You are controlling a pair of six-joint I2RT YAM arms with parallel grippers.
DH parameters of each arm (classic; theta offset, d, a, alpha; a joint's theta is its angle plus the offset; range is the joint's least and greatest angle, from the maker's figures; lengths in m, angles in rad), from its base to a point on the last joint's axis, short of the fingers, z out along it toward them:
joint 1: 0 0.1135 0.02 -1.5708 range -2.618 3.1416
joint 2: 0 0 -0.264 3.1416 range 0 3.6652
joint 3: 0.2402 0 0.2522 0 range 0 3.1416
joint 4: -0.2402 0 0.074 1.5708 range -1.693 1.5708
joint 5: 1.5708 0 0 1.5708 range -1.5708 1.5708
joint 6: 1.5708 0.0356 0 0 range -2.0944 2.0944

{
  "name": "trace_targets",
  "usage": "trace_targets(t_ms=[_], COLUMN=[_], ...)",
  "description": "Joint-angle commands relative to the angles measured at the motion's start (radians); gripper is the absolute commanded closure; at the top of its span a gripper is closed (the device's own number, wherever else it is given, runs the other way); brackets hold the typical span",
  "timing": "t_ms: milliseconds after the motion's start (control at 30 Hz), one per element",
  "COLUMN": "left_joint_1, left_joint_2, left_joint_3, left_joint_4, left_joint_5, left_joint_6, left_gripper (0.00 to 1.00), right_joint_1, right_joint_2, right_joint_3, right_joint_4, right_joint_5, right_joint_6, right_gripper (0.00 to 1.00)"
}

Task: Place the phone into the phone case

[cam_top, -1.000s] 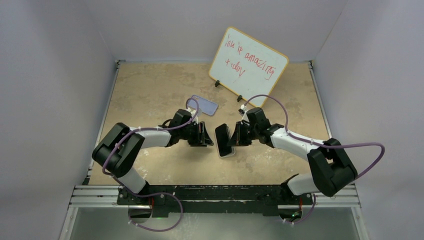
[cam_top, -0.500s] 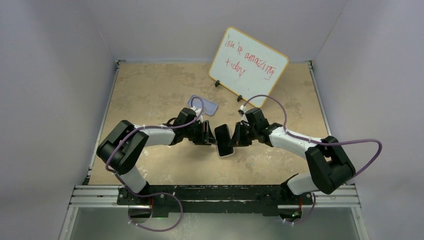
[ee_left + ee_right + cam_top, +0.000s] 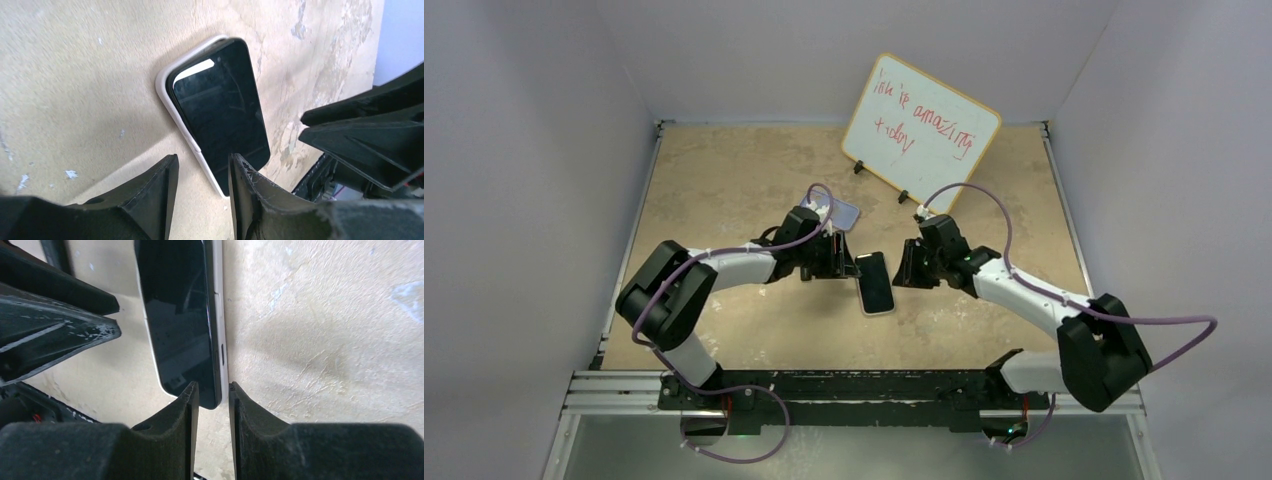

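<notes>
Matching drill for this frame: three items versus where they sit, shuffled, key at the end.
1. glossy black-screened smartphone with pale edge
2. thin pale lavender-blue phone case
3. white rectangular board with red writing

A. propped up at the table's far side
B. screen up between the left gripper and right gripper
C. partly hidden behind the left arm

Pairs: 1-B, 2-C, 3-A

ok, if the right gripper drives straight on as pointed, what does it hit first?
The phone: its near end sits at the gap between the tips of the right gripper, so contact would likely come almost at once. The left gripper lies beyond it, though depth is unclear.
</notes>
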Motion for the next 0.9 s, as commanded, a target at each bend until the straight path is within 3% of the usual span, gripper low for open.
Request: trace_targets(t_ms=[0,300,433,633,867], left_joint_1=[-0.001,-0.001,-0.002,-0.002,-0.003], left_joint_2=[-0.043,0.010,0.028,0.087,0.135], left_joint_3=[0.059,0.080,0.059,0.074,0.102], left_joint_4=[-0.020,0.021,0.085,0.131,0.022], left_joint_5=[-0.106,-0.133,-0.142,-0.124,-0.199], left_joint_6=[0.037,0.029,0.019,0.030,0.088], left_gripper=[0.57,0.60,0.60,0.61,0.67], right_joint_1=[0.001,-0.002,-0.002,-0.003,-0.003], right_joint_2=[-0.020,0.107,0.118,0.176,0.212], right_joint_3=[0.050,0.126,0.088,0.077,0.032], right_joint_4=[0.060,0.101,0.188,0.190,0.238], right_joint_5=[0.099,0.086,0.093,0.073,0.061], right_joint_6=[0.001,-0.016,-0.019,-0.022,-0.038], right_gripper=[0.70,0.71,0.71,0.70,0.70])
